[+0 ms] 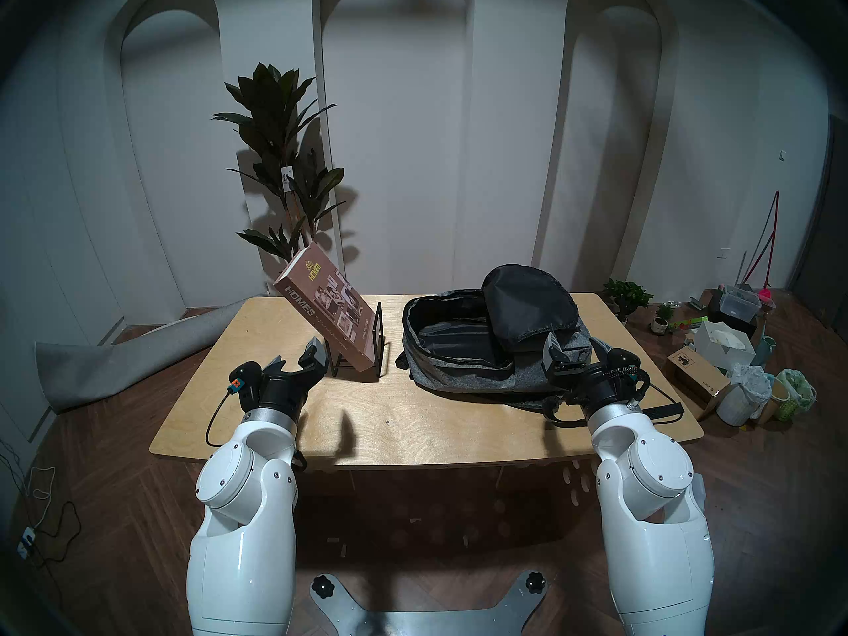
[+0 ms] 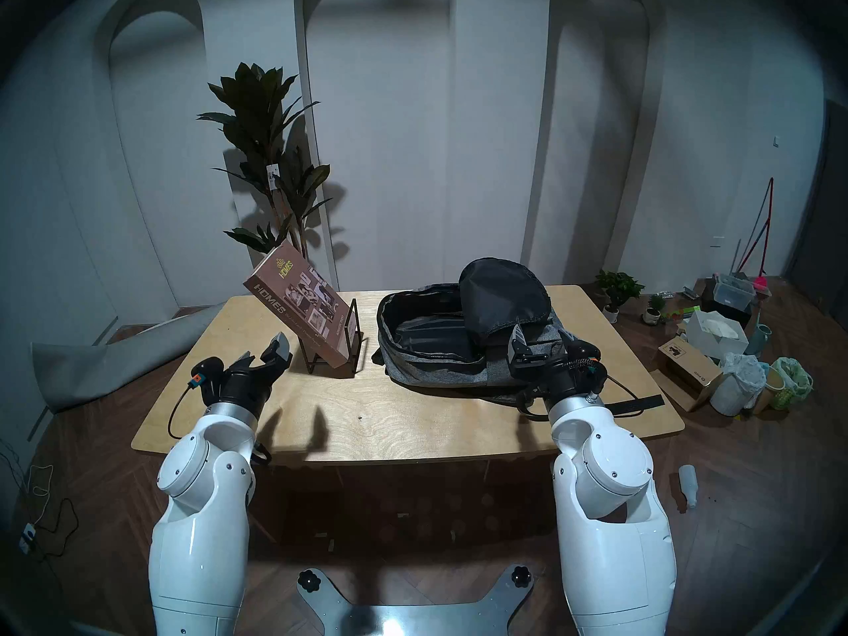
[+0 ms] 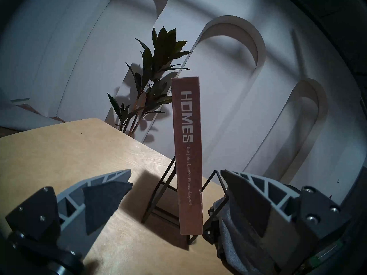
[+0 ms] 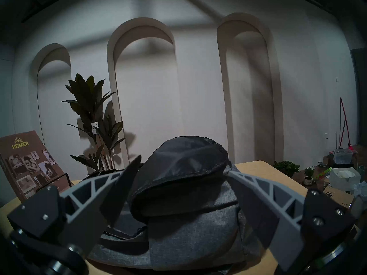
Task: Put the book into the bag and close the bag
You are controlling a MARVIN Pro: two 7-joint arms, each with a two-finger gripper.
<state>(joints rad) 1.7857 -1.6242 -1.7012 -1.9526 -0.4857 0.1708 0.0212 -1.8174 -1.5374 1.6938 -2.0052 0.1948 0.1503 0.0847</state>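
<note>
book (image 1: pixel 323 311) tilted in stand (image 1: pixel 367 346) left of bag (image 1: pixel 477 350), both grippers (image 3: pixel 174 189) (image 4: pixel 182 191) spread, empty; risk: stand dragged, book toppling.

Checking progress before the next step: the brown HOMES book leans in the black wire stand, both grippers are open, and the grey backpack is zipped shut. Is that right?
Not quite: the backpack lies unzipped, flap folded back, black lining showing in the head view. The book does lean in the stand, and the left gripper and right gripper are open.
</note>
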